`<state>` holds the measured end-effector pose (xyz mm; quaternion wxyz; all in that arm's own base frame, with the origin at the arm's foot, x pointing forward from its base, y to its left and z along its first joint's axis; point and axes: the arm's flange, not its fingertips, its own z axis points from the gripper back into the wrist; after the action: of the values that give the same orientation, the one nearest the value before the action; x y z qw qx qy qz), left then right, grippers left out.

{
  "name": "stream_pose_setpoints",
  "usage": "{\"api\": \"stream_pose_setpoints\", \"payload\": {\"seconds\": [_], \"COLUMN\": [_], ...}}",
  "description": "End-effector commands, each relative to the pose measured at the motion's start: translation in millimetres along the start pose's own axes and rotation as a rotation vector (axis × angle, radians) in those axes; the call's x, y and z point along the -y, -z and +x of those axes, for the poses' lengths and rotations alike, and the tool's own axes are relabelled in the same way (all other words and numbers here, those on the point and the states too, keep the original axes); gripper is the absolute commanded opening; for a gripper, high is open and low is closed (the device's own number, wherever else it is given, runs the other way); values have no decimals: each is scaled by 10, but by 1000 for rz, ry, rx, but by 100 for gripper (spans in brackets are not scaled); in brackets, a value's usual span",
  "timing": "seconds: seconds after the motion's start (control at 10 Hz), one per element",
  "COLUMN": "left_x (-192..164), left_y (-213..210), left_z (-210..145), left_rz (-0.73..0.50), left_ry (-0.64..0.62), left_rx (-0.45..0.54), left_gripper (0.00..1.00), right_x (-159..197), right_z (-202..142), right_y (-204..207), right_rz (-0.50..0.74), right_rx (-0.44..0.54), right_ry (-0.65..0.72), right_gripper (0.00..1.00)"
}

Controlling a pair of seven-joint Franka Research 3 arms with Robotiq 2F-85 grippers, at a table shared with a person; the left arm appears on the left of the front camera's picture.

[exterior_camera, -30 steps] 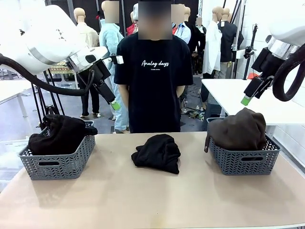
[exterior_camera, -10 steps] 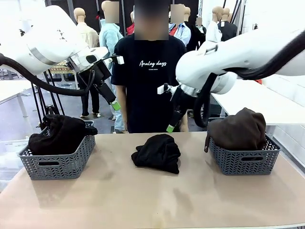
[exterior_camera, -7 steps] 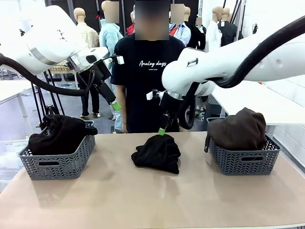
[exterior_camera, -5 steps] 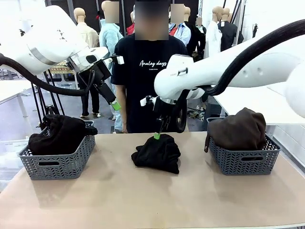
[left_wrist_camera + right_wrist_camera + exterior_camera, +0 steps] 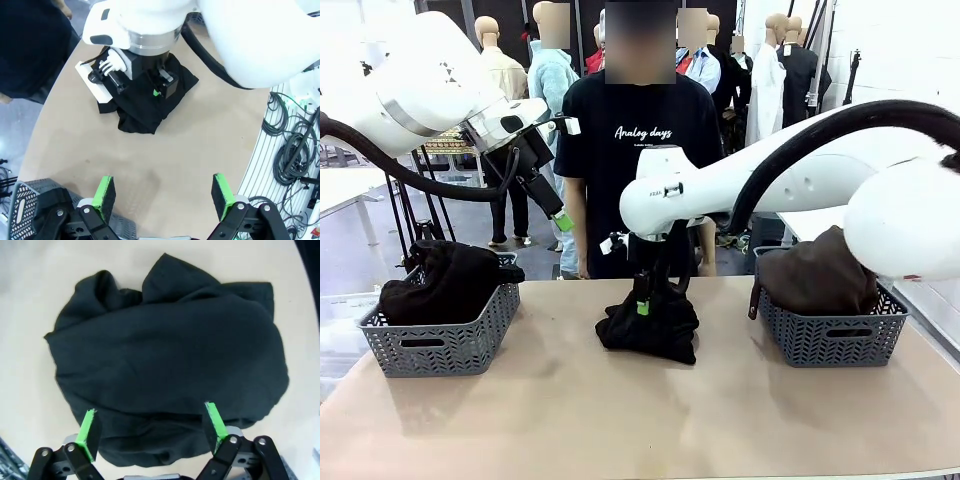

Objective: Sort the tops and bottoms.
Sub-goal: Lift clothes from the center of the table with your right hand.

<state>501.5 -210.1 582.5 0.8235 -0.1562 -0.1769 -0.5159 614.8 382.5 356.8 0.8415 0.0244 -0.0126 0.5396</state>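
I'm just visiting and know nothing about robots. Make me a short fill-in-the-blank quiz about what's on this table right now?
1. The right gripper hangs with open jaws over a ___ garment in the middle of the table.
2. The dark brown garment lies in the basket on the robot's ___ side.
3. The table holds ___ grey baskets.

Missing words: black; right; two

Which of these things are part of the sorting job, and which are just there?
Part of the job:
- black garment mid-table, right hand open over it
- black garment in left basket
- dark brown garment in right basket

Just there:
- person behind the table
- cables past the table edge
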Motion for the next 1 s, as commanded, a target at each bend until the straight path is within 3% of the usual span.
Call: {"api": "stream_pose_setpoints", "payload": {"seconds": [0.0,0.5,0.6,0.9], "left_x": [1,1,1,1], "left_y": [-22,-22,-22,-22], "left_z": [-7,-7,-7,-7], "left_rz": [2,2,2,2], "left_ry": [-1,-1,-1,-1], "left_rx": [4,4,4,4], "left_gripper": [100,100,100,100], "right_x": [66,83,74,107], "right_z": [109,89,89,63], "right_y": [9,204,192,230], "right_rz": [-13,5,1,16], "right_rx": [-59,-139,-148,-157], "right_ry": [28,13,3,7], "right_gripper": [100,100,86,32]}}
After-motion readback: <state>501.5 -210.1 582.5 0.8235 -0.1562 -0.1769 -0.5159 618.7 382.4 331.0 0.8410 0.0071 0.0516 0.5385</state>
